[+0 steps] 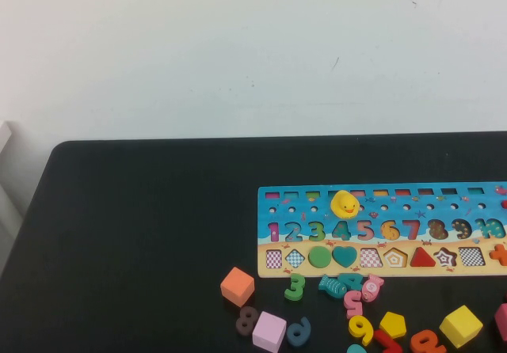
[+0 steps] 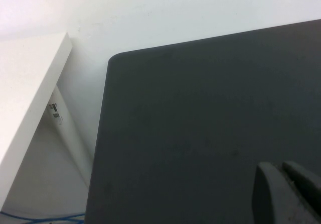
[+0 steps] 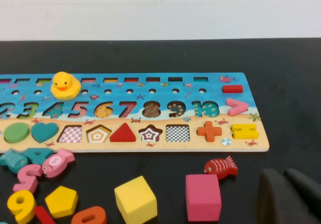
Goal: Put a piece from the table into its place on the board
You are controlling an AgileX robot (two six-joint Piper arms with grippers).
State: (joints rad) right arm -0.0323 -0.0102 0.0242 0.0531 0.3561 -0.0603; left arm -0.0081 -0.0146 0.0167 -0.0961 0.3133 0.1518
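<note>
From the high view, the board (image 1: pixel 380 230) lies on the black table (image 1: pixel 142 226), toward the robot's right. The yellow piece (image 1: pixel 393 324) lies flat on the table, just in front of the board, between a yellow 9 (image 1: pixel 361 328) and a bigger yellow cube (image 1: pixel 461 326). Its place (image 1: pixel 395 256) is the five-sided hole in the tan strip, and it is empty. A little yellow duck (image 1: pixel 344 204) sits on the board. No arm shows here. I think the job has not started yet: nothing holds the piece.

In the left wrist view, the left gripper (image 2: pixel 288 194) hangs over a bare part of the table, near its rounded corner and far from the toys. It is closed. A white shelf (image 2: pixel 30 93) stands beside the table.

In the right wrist view, the right gripper (image 3: pixel 291 194) is well above the table, near the board's right end. It is closed too. The piece (image 3: pixel 61 201) is well off to one side of it, past a pink block (image 3: pixel 202 197). The place (image 3: pixel 99 134) sits between a checkered square and a red triangle (image 3: pixel 123 133).

Next, I think the right gripper must move over the piece, open wide, and pinch its sides.

A plain white wall stands behind the table.
</note>
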